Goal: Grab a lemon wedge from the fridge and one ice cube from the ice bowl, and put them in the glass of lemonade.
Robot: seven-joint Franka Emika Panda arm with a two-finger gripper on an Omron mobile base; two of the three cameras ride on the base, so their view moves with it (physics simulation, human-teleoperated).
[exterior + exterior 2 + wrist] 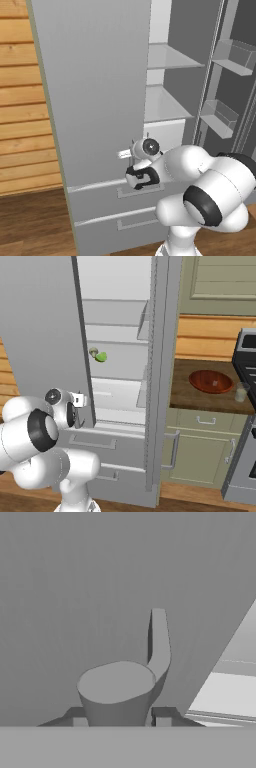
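A: Where is the tiny pale yellow-green lemon wedge (101,357)?

B: On a pale shelf inside the tall plain grey fridge (40,331), beside a small dull round item (93,351). The fridge's right door stands open; its edge (160,371) faces the camera, and there are clear door bins (220,116) in the left base view.

A: And the pincer (119,719)?

B: In the hand view its two dark tips sit either side of the upper end of the grey vertical bar handle (120,687) on the left fridge door. They look close around the handle's upper part, but I cannot tell whether they are clamped on it or only set around it.

A: What about the surface?

B: A dark brown wooden surface (185,396) lies to the right of the fridge, on beige cabinets (205,451). On it rests the round shallow reddish-brown wooden bowl (211,381), and just beside it, to the right, the small short clear tumbler of pale yellowish lemonade (241,392). Any ice in the bowl is too small to make out.

A: And the room?

B: Light wood-plank walls (25,100), a dark wooden floor (30,225), two grey drawers (110,205) below the fridge doors, and the edge of a steel stove (245,356) at far right.
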